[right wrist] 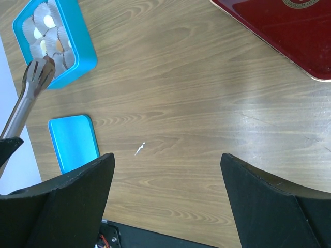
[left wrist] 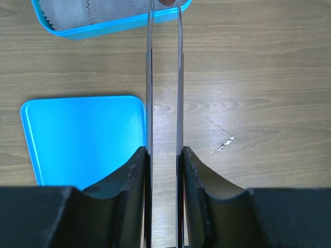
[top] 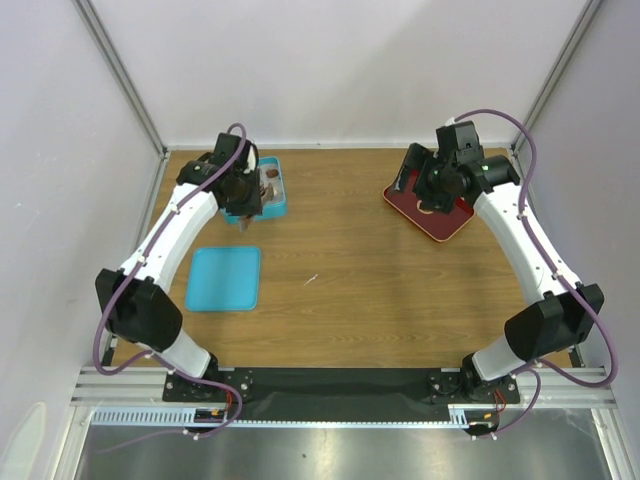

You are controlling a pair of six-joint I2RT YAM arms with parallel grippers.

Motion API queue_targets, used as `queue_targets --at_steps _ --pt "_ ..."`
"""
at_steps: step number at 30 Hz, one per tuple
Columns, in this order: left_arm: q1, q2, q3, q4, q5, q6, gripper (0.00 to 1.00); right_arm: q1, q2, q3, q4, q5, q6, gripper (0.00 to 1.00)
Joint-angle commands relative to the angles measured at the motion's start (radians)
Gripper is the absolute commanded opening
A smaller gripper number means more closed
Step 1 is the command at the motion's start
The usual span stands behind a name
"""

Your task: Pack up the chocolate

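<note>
The left claw is clamped on the tongs, whose tips pinch a brown chocolate at the rim of the blue box near the counter's far left corner. Some paper cups look unfilled, so packing seems partway. The lid lies off. The right claw gapes wide and empty beside the red tray.

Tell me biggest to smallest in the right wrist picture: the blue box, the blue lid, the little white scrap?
1. Blue box, even with its corner cut off.
2. Blue lid.
3. White scrap, tiny.
</note>
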Motion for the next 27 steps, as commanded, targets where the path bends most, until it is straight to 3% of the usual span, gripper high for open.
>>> queue_targets --at_steps 1,12,27 --pt "0.004 0.023 0.066 -0.003 0.02 -0.012 0.35 -0.004 -0.06 0.018 -0.011 0.003 -0.017 0.91" --pt "0.004 0.16 0.204 -0.026 -0.011 0.023 0.35 -0.024 -0.066 0.038 -0.014 0.021 -0.014 0.91" --pt "0.002 0.177 0.189 -0.052 -0.004 0.014 0.38 -0.042 -0.07 0.061 -0.026 0.029 -0.025 0.91"
